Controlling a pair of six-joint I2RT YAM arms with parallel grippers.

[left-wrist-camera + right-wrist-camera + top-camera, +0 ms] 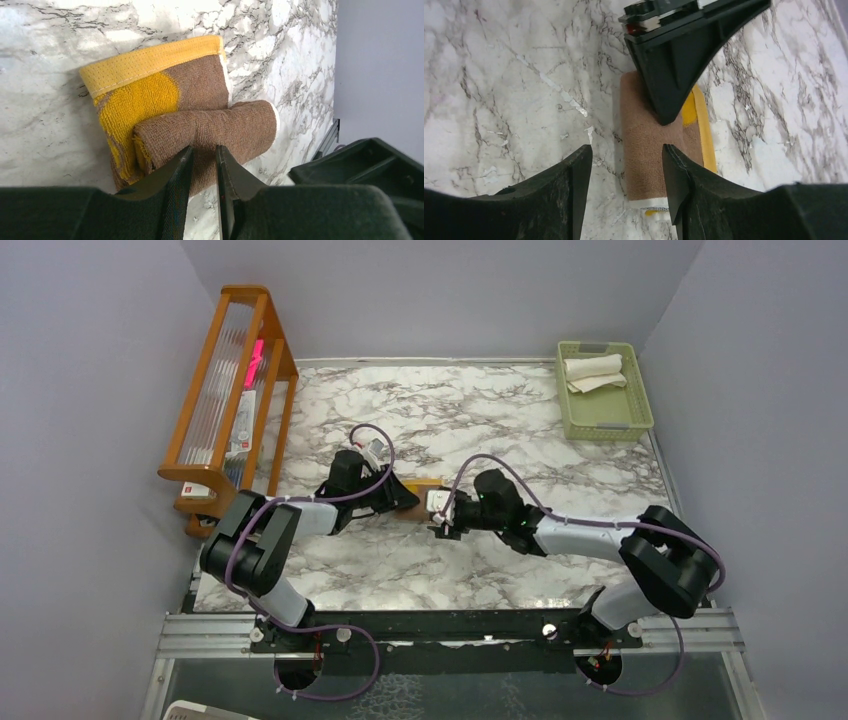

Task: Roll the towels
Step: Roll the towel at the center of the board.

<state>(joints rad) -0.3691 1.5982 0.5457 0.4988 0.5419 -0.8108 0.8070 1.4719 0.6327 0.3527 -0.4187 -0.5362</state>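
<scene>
Brown towel half-rolled on marble table; left hand pinching its roll, right hand close by.

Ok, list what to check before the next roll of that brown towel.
1. Is the brown roll even: no, skewed.
2. Does the left gripper hold it: cannot tell, fingers nearly together at it.
3. Is the right gripper open: ok, jaws wide by the towel's end.
4. Is the flat part left to roll: ok, yellow-hemmed stretch ahead.
5. Is the cream towel clear, in the green basket: ok.
</scene>
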